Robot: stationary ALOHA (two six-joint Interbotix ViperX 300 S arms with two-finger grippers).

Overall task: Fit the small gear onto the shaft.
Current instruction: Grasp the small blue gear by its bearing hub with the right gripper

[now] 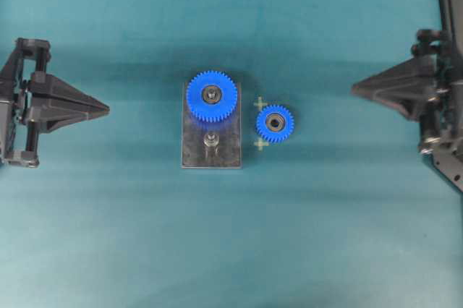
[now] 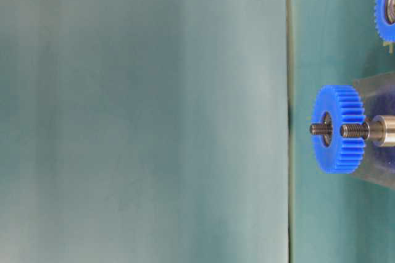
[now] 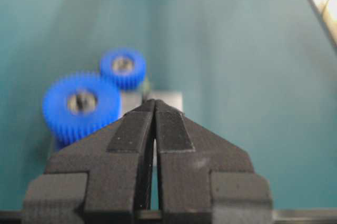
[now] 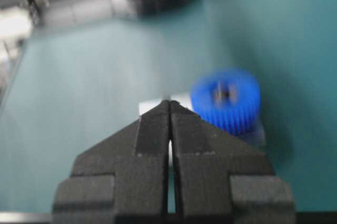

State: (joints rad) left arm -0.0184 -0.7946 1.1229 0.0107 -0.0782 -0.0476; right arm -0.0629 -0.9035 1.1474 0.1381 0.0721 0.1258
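Note:
The small gear [image 1: 274, 123] lies flat on the teal mat, just right of the grey plate [image 1: 195, 150]. The shaft [image 1: 210, 139] stands bare on the plate's near half, with its threaded tip showing in the table-level view [image 2: 370, 130]. My left gripper [image 1: 105, 109] rests at the far left, shut and empty, its tips pointing at the plate. My right gripper [image 1: 354, 90] is moving at the far right, also shut and empty. The left wrist view shows the small gear [image 3: 123, 67] beyond the shut fingertips [image 3: 155, 101]. In the right wrist view my shut fingers [image 4: 169, 102] hide it.
A larger blue gear [image 1: 211, 95] sits on the plate's far half, close beside the shaft. It also shows in the right wrist view [image 4: 225, 98]. Two pale cross marks [image 1: 260, 103] flank the small gear. Teal mat surrounds the plate.

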